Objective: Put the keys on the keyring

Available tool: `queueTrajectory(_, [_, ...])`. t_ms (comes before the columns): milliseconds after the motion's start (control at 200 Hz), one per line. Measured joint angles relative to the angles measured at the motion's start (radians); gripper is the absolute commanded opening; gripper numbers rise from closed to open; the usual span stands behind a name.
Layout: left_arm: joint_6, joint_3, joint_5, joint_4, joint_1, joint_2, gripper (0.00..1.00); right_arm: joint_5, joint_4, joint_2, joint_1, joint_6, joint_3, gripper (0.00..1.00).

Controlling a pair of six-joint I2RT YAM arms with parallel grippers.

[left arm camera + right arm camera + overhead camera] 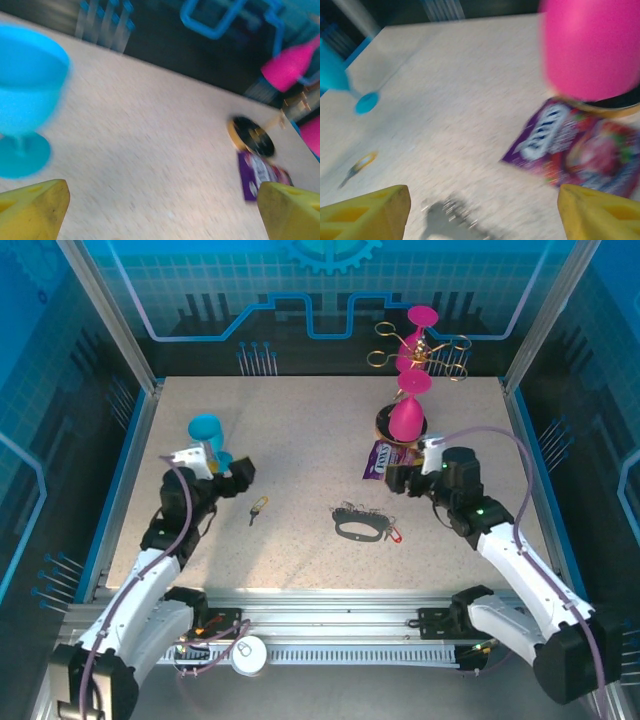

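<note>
Keyring [360,528] dark oval, silver rings | yellow-headed key [259,507] apart | left pincer [160,205], right pincer [485,205] agape, empty

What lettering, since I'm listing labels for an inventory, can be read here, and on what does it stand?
Purple snack packet: white lettering on its front, too blurred to read in the right wrist view and too small in the top view.
Back wall: a gear drawing and line patterns, no letters or numbers.
Nothing else bears text that can be read.

purple snack pkt [580,150], white lettering too blurred to read
</note>
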Motion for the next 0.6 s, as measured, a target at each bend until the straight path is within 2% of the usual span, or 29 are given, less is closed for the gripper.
queueTrajectory(95, [-0.037,0.022,0.002,-0.064,-0.129,0.047,0.96,0.019,-0.082,0.046,0.140,0.006,0.045,0.76])
queueTrajectory(195, [-0.080,0.045,0.003,-0.107,-0.201,0.097,0.96,0.028,-0.175,0.137,0.241,-0.008,0.116,0.68])
queueTrajectory(400, [-0.170,0.044,-0.025,-0.172,-0.214,0.125,0.98,0.043,-0.369,0.419,0.327,-0.080,0.343,0.51])
queueTrajectory(600, [-0.260,-0.021,-0.064,-0.190,-0.214,0.082,0.98,0.056,-0.523,0.684,0.378,-0.146,0.507,0.48])
